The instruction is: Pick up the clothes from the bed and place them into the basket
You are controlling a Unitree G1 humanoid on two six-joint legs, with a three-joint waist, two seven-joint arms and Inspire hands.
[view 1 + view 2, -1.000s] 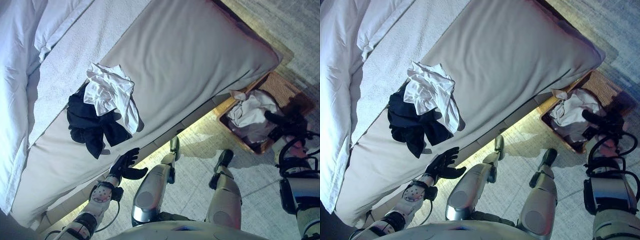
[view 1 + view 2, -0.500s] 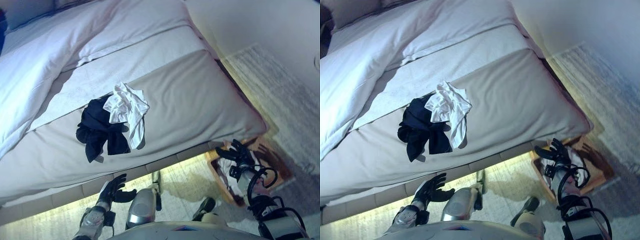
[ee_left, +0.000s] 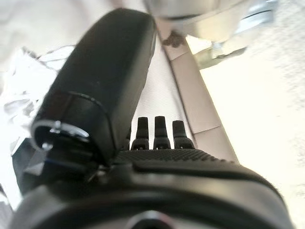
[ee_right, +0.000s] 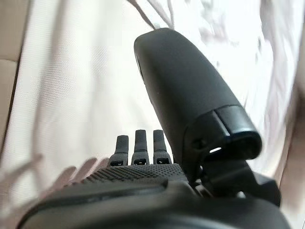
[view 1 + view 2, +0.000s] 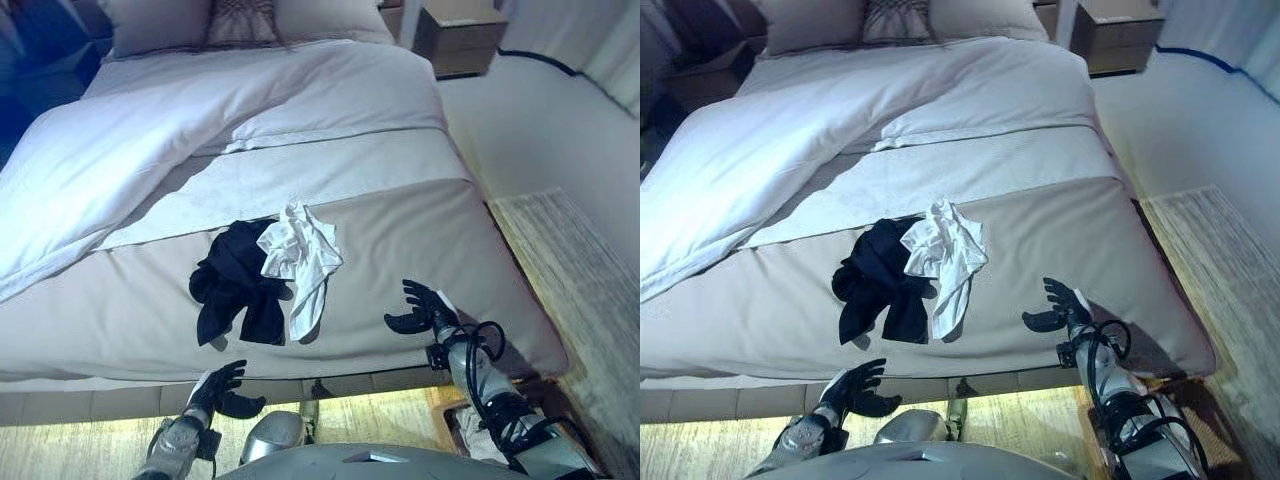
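Note:
A crumpled white garment lies partly over a dark navy garment on the beige cover of the bed, near its foot. My right hand hovers open over the bed's front right part, a short way right of the clothes, holding nothing. Low by the bed's front edge, below the dark garment, my left hand is open and empty. Only a corner of the wicker basket shows on the floor at the lower right, mostly hidden behind my right arm.
A white duvet covers the bed's far half, with pillows at the head. A wooden nightstand stands at the top right. A pale rug lies along the bed's right side.
The camera has swung up toward the bed. My right hand has left the basket and risen over the bed's front right part. The clothes lie as before.

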